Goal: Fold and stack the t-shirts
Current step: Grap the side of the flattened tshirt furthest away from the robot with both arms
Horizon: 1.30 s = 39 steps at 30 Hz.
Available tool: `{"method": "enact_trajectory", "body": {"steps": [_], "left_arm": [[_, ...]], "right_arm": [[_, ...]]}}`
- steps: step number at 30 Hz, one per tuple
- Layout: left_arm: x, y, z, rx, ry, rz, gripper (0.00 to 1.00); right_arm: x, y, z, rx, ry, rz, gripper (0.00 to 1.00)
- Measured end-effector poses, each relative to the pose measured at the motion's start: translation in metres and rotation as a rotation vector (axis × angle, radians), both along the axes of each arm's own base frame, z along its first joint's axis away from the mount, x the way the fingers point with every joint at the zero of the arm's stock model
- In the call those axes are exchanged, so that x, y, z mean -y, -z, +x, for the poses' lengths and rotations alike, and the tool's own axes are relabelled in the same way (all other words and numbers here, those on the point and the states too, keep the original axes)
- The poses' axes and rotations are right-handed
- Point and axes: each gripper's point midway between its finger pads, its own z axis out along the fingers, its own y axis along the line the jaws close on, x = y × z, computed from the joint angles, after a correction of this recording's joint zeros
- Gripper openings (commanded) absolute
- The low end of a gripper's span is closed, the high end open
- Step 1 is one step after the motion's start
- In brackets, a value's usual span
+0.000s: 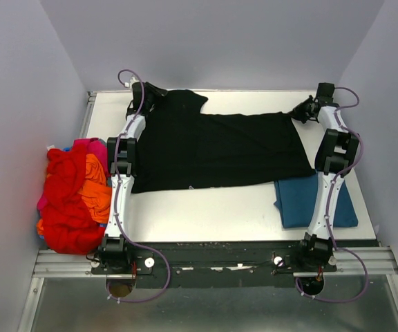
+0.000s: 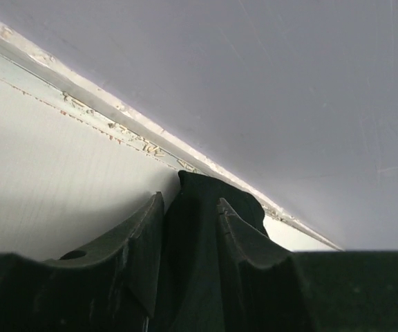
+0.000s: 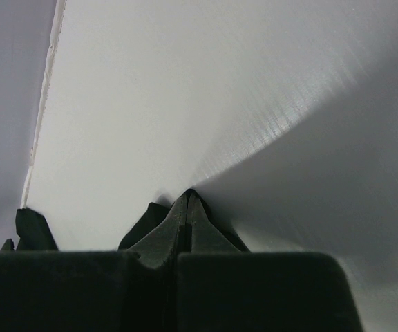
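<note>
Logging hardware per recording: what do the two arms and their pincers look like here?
The left arm and right arm have white links with black joints and black bases. A lilac cable loops along each. The left pincer and right pincer are black, with tapered fingers.

The worktop [image 1: 206, 207] is white and flat, with pale grey walls [image 1: 220, 41] on three sides. A silver metal rail [image 1: 68, 263] runs along its near edge. A thin metal strip [image 2: 116, 112] runs along the far edge under the back wall, and little pale crumbs [image 2: 126, 131] lie beside it.
</note>
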Motion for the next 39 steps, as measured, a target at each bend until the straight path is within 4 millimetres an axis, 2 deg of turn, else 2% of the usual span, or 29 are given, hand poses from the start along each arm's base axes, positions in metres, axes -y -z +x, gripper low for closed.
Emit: {"method": "enact_trajectory", "body": {"steps": [2,6,7,15,19,23,39], "left_arm": [[0.0,0.002,-0.001,-0.007,0.004,0.002,0.34],[0.001,0.005,-0.002,-0.018,0.007,0.007,0.03],[0.001,0.005,-0.002,-0.018,0.009,0.006,0.0],[0.0,0.001,-0.001,0.03,0.022,-0.001,0.0],[0.001,0.012,-0.005,0.037,0.042,-0.009,0.0],[-0.001,0.007,-0.011,0.045,0.07,0.009,0.0],[0.006,-0.052,-0.034,0.114,0.142,0.044,0.0]], "right_arm": [[0.0,0.0,0.0,0.002,0.0,0.0,0.01],[0.001,0.0,0.0,0.003,0.0,0.002,0.01],[0.001,-0.001,0.0,0.003,0.0,0.002,0.01],[0.002,-0.001,-0.001,0.006,-0.004,0.014,0.01],[0.002,0.0,-0.002,0.006,-0.005,0.03,0.01],[0.004,-0.003,-0.006,0.003,-0.004,0.035,0.01],[0.004,-0.04,-0.022,0.034,-0.017,0.039,0.01]]}}
